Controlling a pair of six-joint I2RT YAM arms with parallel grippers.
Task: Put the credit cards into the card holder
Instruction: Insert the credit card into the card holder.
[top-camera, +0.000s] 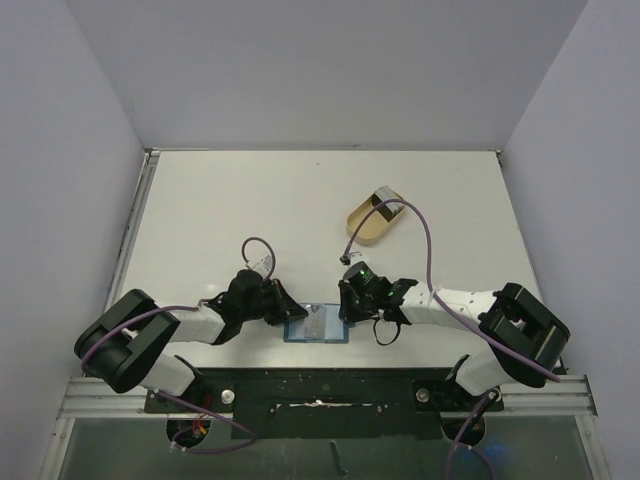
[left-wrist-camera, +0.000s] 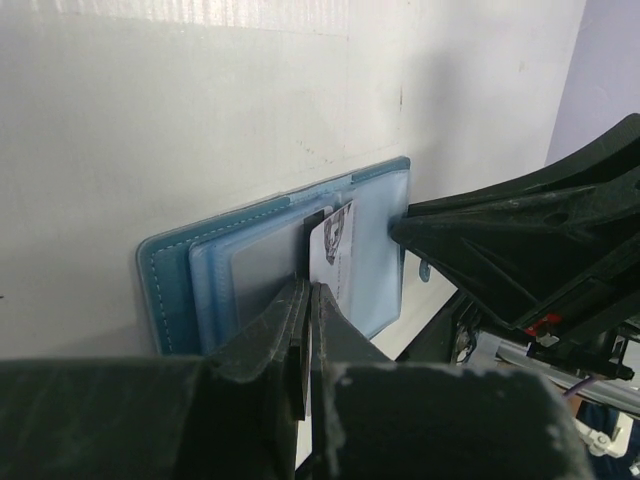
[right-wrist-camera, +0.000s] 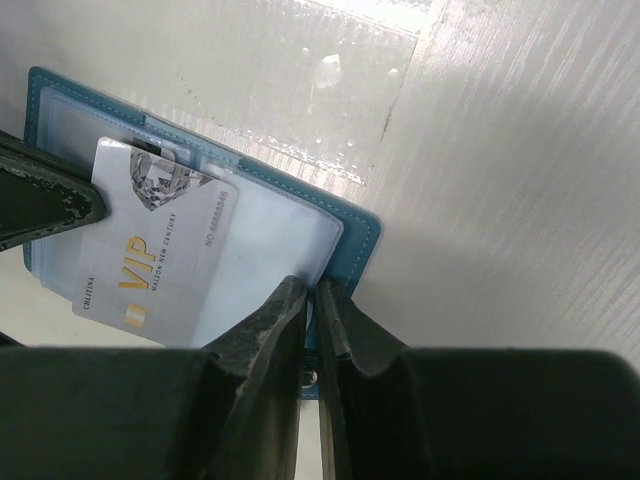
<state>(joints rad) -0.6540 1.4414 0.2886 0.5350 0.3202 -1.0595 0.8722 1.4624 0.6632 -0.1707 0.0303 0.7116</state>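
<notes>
Blue soft bifold card holder lies open on the white desk, between both pincers. Silvery VIP credit card sits askew on it, one corner at a pocket and the rest overhanging, so not seated yet. Left pincer is closed on the card's edge, probably to nudge it in. Right pincer is narrow and seems to pinch the holder's rim. Tan oval dish is well beyond the right pincer. Other cards can be made out in it. Looks like an early stage.
</notes>
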